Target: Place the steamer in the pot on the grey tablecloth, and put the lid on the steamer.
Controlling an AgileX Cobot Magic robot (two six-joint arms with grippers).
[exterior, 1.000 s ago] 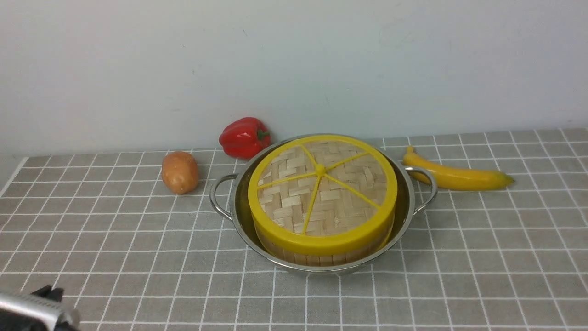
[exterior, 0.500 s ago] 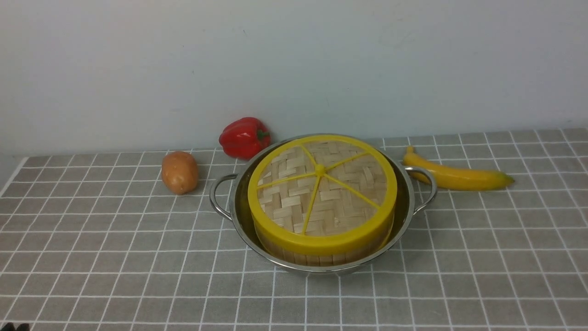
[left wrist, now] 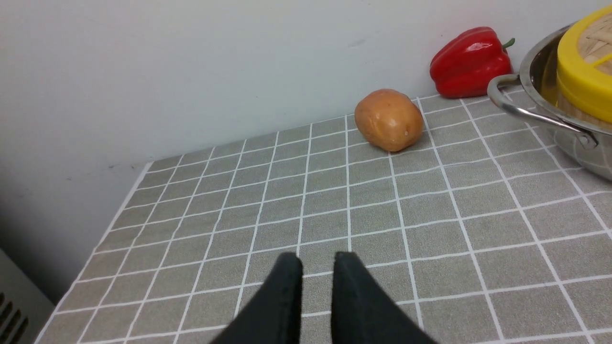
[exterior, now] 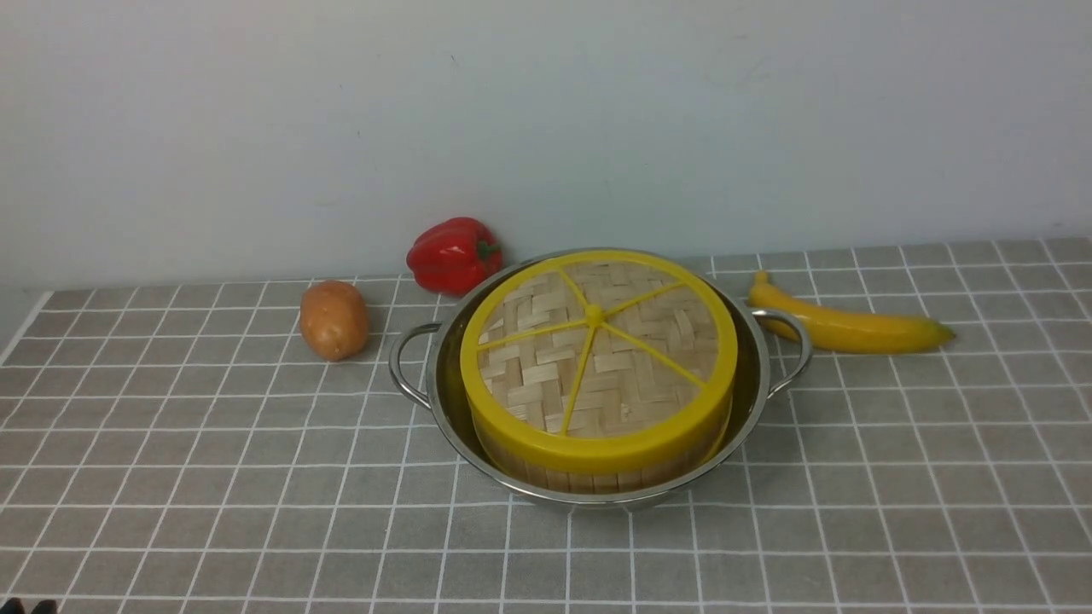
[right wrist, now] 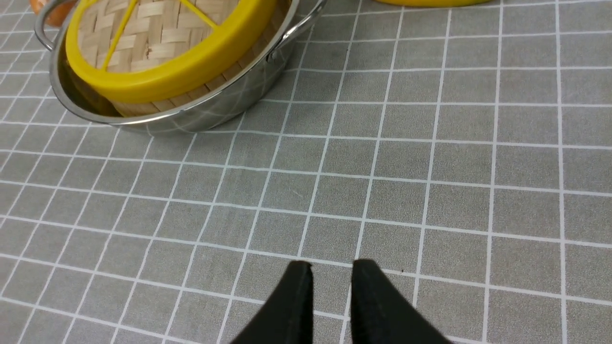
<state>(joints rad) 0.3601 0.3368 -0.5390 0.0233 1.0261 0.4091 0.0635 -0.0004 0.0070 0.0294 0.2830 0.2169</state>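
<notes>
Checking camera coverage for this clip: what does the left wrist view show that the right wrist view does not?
Only the left wrist view shows the red pepper, the whole potato, the wall and the left gripper, jaws slightly apart and empty. Only the right wrist view shows the right gripper, likewise slightly apart and empty, and the lid's woven top. Both show the pot, the steamer inside it under the lid, and the grey tablecloth.
</notes>
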